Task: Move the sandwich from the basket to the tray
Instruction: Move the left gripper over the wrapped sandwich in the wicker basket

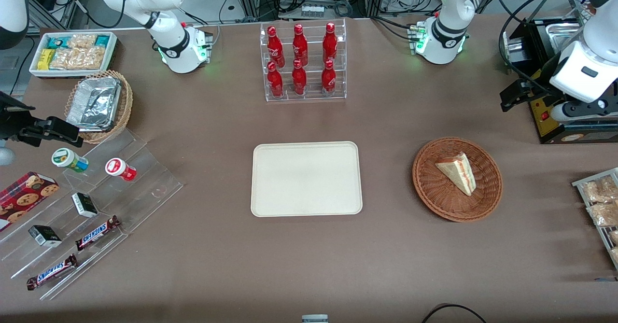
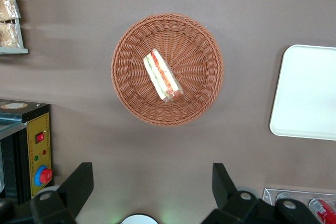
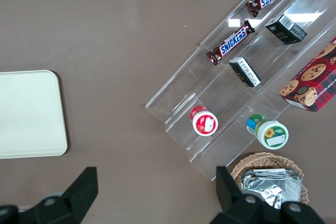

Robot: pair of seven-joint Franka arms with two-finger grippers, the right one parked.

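The sandwich (image 1: 457, 172), a pale triangular wedge with red and green filling, lies in the round reddish-brown wicker basket (image 1: 431, 195). Both show in the left wrist view: the sandwich (image 2: 163, 76) near the middle of the basket (image 2: 202, 95). The cream tray (image 1: 306, 178) lies flat and bare beside the basket, toward the parked arm's end; it also shows in the left wrist view (image 2: 307, 93). My left gripper (image 1: 512, 97) hangs above the table, farther from the front camera than the basket and apart from it. In the left wrist view the gripper (image 2: 151, 182) is open wide and empty.
A clear rack of red bottles (image 1: 303, 62) stands farther back than the tray. A black machine (image 1: 565, 120) and a rack of bagged snacks (image 1: 601, 202) sit at the working arm's end. A stepped acrylic display (image 1: 87, 207), a foil-container basket (image 1: 99, 103) and a white bin (image 1: 72, 52) sit at the parked arm's end.
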